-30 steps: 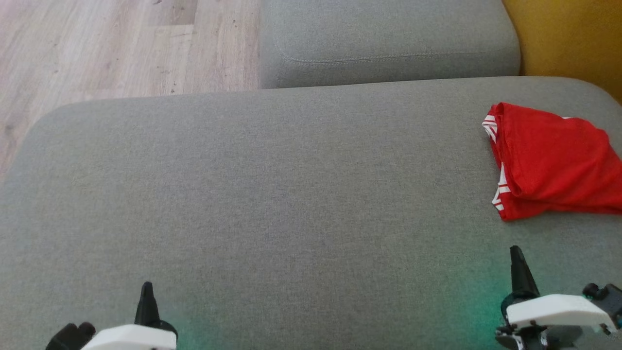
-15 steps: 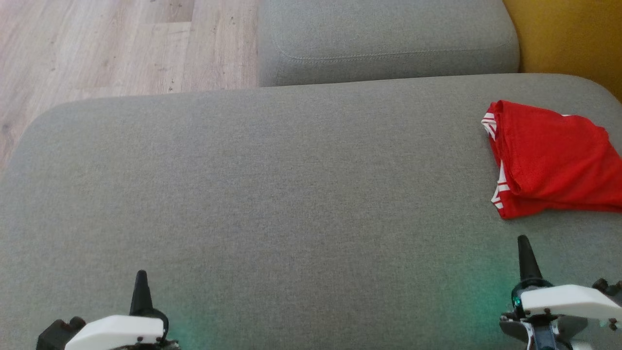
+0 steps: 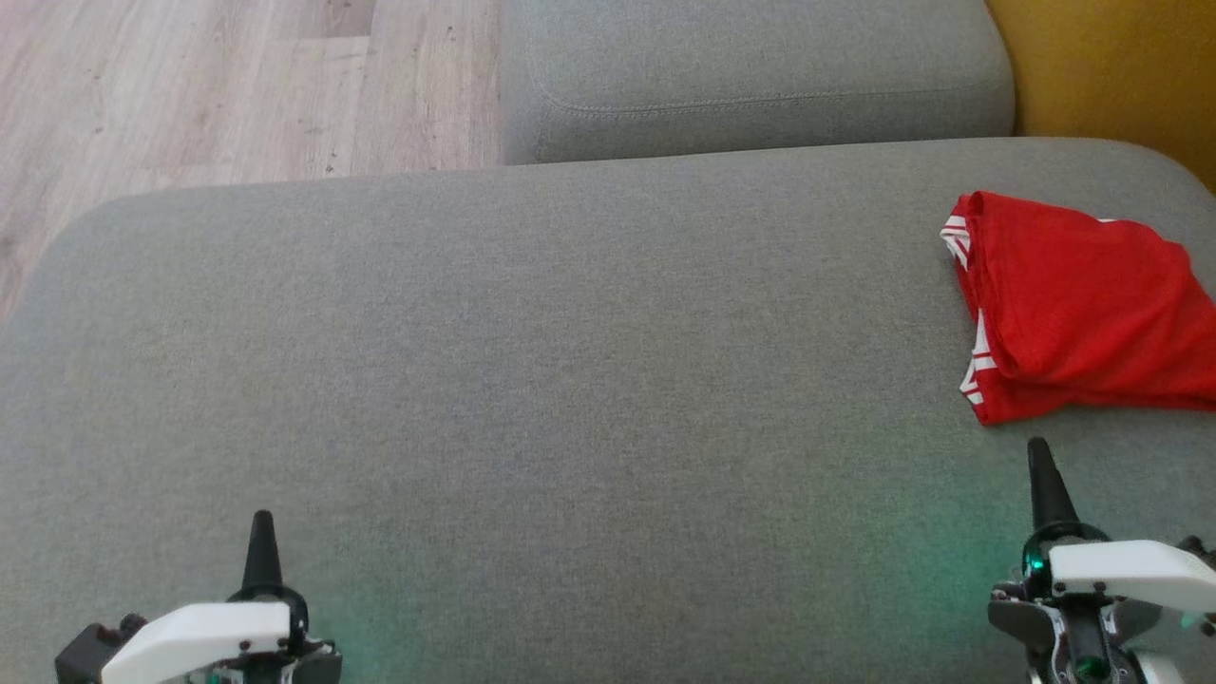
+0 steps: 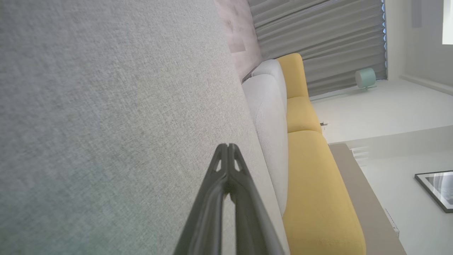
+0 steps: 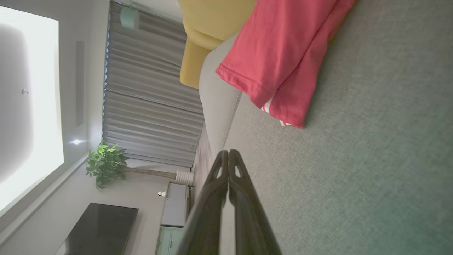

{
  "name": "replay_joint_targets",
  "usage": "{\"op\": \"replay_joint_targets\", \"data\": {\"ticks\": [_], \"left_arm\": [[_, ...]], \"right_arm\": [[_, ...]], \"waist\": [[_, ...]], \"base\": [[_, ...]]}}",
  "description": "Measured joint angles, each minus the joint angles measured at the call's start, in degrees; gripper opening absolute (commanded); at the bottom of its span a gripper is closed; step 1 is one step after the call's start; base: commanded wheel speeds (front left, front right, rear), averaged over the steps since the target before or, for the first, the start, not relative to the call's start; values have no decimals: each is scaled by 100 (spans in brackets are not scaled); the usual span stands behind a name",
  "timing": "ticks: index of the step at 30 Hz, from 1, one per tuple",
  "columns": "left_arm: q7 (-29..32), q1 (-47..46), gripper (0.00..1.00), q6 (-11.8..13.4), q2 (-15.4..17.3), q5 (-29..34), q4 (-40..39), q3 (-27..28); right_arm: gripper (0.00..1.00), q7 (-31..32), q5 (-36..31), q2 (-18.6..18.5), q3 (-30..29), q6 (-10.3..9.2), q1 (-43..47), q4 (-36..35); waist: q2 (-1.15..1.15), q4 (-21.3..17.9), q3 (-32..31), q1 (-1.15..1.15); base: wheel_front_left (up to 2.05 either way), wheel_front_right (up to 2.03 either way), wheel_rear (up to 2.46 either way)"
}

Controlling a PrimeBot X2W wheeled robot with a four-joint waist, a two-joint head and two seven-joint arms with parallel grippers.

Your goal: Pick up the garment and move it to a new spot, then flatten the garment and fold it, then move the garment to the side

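There's your red garment (image 3: pixel 1078 323), far right on the grey sofa seat (image 3: pixel 570 380), running off the head view's right edge. It's folded into a compact layered bundle, a little rumpled on top, with white stripes peeking out along its left edge. In the right wrist view you get two stacked layers and a stitched hem. Your right gripper (image 3: pixel 1039 451) is near the bundle's front corner, not touching it, fingers pressed together and holding nothing. Your left gripper (image 3: pixel 260 527) is well apart at the lower left, fingertips meeting too, empty.
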Motion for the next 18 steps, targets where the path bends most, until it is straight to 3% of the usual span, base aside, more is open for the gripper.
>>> {"op": "replay_joint_targets", "data": {"ticks": [18], "left_arm": [[219, -170, 0, -181, -71, -877, -102, 269]], "right_arm": [[0, 213, 1092, 0, -168, 0, -136, -96]], "waist": [[0, -27, 47, 0]], "base": [[0, 0, 0]]}}
